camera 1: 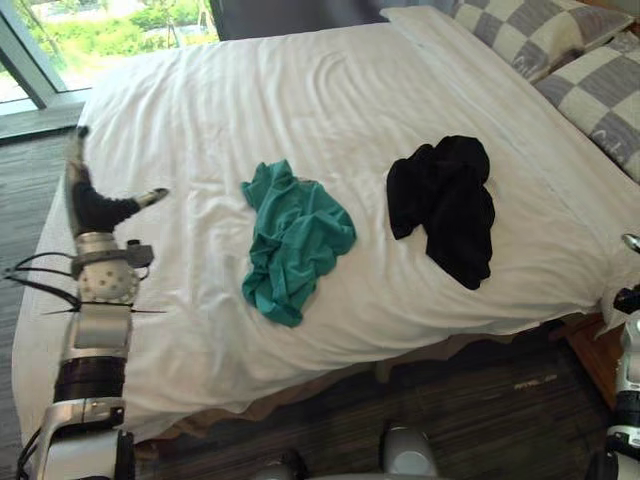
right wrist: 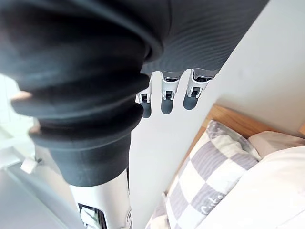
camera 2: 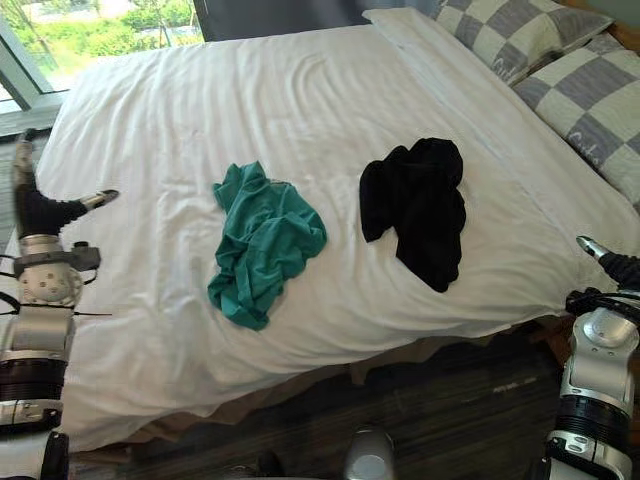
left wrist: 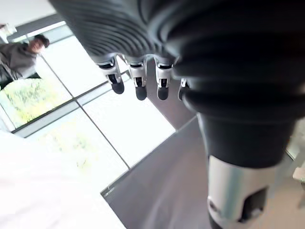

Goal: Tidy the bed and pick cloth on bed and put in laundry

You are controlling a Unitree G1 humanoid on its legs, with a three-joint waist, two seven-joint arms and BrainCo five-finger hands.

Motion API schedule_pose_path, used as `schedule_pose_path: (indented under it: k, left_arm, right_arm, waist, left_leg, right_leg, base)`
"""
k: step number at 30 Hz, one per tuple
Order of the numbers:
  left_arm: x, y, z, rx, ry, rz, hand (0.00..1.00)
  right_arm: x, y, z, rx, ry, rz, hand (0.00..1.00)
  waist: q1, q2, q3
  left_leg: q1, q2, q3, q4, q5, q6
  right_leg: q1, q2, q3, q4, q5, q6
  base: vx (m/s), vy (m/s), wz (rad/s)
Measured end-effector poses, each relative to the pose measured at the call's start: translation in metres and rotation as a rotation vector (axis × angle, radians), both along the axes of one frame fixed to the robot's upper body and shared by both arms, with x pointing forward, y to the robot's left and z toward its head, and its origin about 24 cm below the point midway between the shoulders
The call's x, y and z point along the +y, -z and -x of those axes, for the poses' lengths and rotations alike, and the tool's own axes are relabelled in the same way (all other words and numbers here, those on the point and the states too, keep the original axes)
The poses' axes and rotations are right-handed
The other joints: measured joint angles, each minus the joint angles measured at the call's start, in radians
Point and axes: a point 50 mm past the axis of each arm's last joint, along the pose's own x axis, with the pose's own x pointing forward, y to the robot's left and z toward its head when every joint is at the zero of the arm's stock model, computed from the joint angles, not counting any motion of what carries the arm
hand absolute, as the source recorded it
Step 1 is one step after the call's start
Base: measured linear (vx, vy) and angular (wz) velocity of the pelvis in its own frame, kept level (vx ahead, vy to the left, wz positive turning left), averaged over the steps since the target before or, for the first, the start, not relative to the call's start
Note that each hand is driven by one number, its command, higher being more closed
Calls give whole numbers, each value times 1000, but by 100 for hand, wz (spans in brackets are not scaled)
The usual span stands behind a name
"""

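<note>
White bedding covers a wide bed (camera 1: 200,100) that runs across the view, its foot toward a tall window (camera 1: 100,30) with greenery outside and its head at the robot's right. Two grey-and-cream checked pillows (camera 1: 545,30) lie at the head end, one beside the other, against a wooden headboard (right wrist: 228,119). Dark wood flooring shows along the bed's near edge. The sheet is lightly creased.

Two garments lie crumpled on the bedding, apart from each other. A teal shirt (camera 1: 295,240) sits about halfway along the bed, closer to the near edge than to the far one. A black garment (camera 1: 447,205) lies between the teal shirt and the pillows, its lower end trailing toward the near edge. Neither hand touches either garment.

The left hand (camera 1: 90,205) is raised over the foot-end corner of the near edge, fingers straight and pointing up, thumb spread out to the side; its wrist view shows the fingers (left wrist: 140,88) extended with nothing in them. The right hand (camera 2: 615,262) hangs by the near edge at the head end, beside the mattress corner; in its wrist view the fingers (right wrist: 167,102) are straight and loose, empty.

A person (left wrist: 19,57) in a grey top stands by the window in the left wrist view.
</note>
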Motion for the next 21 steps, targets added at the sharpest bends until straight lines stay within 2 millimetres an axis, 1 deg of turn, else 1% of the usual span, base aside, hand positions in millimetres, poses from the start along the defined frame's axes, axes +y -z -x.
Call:
schedule_pose_path:
  k: [2,4,5,8,9,11,12,13,15,17,18,20,21]
  left_arm:
    - [-22,0,-14,24,66,-38,0]
    - [-36,6,-23,77,112,-65,0]
    - [-46,11,-27,102,148,-64,0]
    - [-60,24,-32,160,190,-70,0]
    - [-68,33,-34,202,212,-74,0]
    - [-77,42,-35,234,232,-81,0]
    - [-86,48,-36,263,248,-99,0]
    - [-91,49,-37,268,257,-105,0]
    - [-101,50,-40,283,269,-148,0]
    - [-107,56,-47,327,251,-187,0]
    - [-107,58,-47,343,244,-197,0]
    - [-104,70,-49,423,218,-248,0]
    - [-104,71,-51,441,213,-259,0]
  right_arm:
    - [6,6,-3,21,-20,-1,0]
    - [8,12,-3,35,-18,-20,0]
    - [9,12,-1,39,-18,-19,0]
    - [11,7,0,22,-26,1,0]
    - [13,4,2,14,-32,15,0]
    - [14,4,2,14,-36,21,0]
    - [16,3,1,19,-44,31,0]
    - [16,3,1,24,-47,38,0]
    - [17,1,0,27,-56,51,0]
    - [18,1,-1,29,-57,54,0]
    - [18,1,-1,26,-58,54,0]
    - [18,-1,0,16,-56,57,0]
    - [18,-2,0,11,-54,58,0]
  waist:
    - [-18,9,1]
    - [-20,10,0]
    - [-19,11,0]
    - [-17,14,-2]
    - [-19,15,-2]
    - [-16,15,-2]
    - [-16,20,-2]
    - [-16,24,-1]
    - [-17,40,1]
    - [-19,58,10]
    - [-20,63,14]
    - [-26,81,31]
    - [-28,83,38]
  left_leg:
    - [-35,-3,-14,-6,3,3]
    - [-40,-5,-19,-7,6,0]
    - [-41,-6,-28,-8,10,-7]
    - [-45,-7,-37,-18,22,-17]
    - [-47,-11,-48,-41,41,-24]
    - [-49,-13,-55,-62,61,-34]
    - [-58,-13,-59,-76,74,-43]
    - [-68,-11,-60,-76,79,-43]
    - [-101,-8,-66,-77,86,-36]
    - [-134,-11,-69,-96,110,-36]
    - [-139,-12,-70,-105,118,-34]
    - [-160,-13,-77,-121,131,-27]
    - [-164,-15,-80,-129,138,-29]
  right_leg:
    - [10,10,16,-68,11,-17]
    - [24,15,33,-103,11,-17]
    - [37,15,26,-121,11,-17]
    - [52,17,15,-153,11,-16]
    - [55,17,1,-171,12,-16]
    - [56,19,-5,-186,13,-14]
    - [50,21,-14,-195,16,-9]
    - [43,22,-16,-197,20,-9]
    - [14,26,-21,-201,32,-15]
    - [-23,32,-23,-206,48,-10]
    - [-29,33,-25,-208,52,-13]
    - [-52,34,-27,-217,67,-12]
    - [-59,34,-28,-216,70,-10]
  base:
    - [53,-15,18]
    - [43,-28,11]
    - [37,-35,13]
    - [17,-41,14]
    - [-11,-46,21]
    - [-23,-51,17]
    - [-30,-41,12]
    - [-50,-43,13]
    - [-73,-22,8]
    - [-84,-11,8]
    - [-79,-1,6]
    - [-76,22,5]
    - [-86,16,7]
